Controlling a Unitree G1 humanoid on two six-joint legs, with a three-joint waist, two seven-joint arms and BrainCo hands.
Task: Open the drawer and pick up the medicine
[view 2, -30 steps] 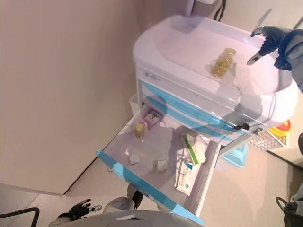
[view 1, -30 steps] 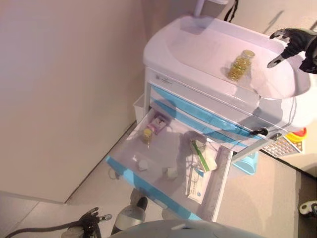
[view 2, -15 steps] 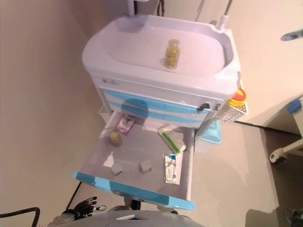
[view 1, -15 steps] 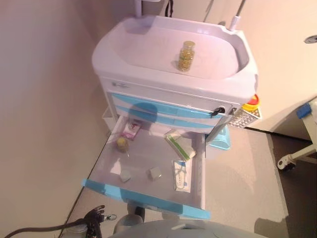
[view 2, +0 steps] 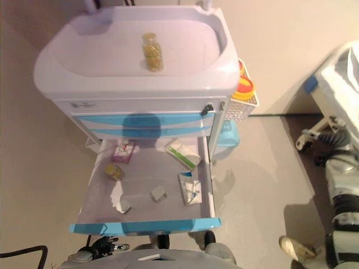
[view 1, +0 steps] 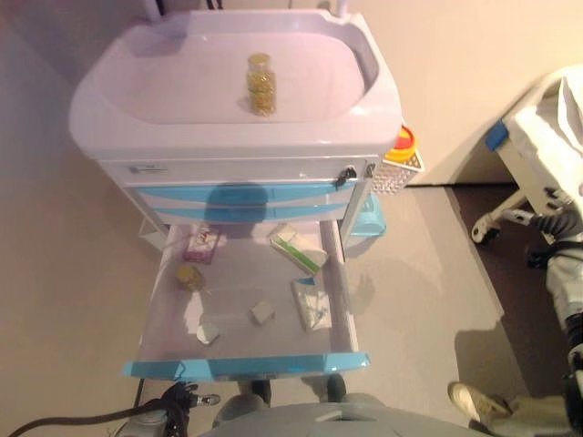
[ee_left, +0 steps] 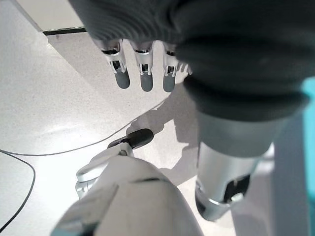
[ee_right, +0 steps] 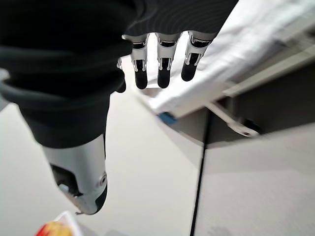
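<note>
Already the drawer (view 1: 246, 364) stood open and the medicine bottle (view 1: 260, 84) sat on the cart top (view 1: 109, 100); both robot hands (ee_left: 142, 73) (ee_right: 165, 64) hung slack-fingered, empty.

Bright warm light, soft shadows (floor glare).

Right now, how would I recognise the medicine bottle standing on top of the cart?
Find the white cart with blue drawer fronts. The bottle stands alone in its recessed top tray, a clear bottle full of yellow capsules. A smaller yellow bottle lies in the open drawer among boxes.
</note>
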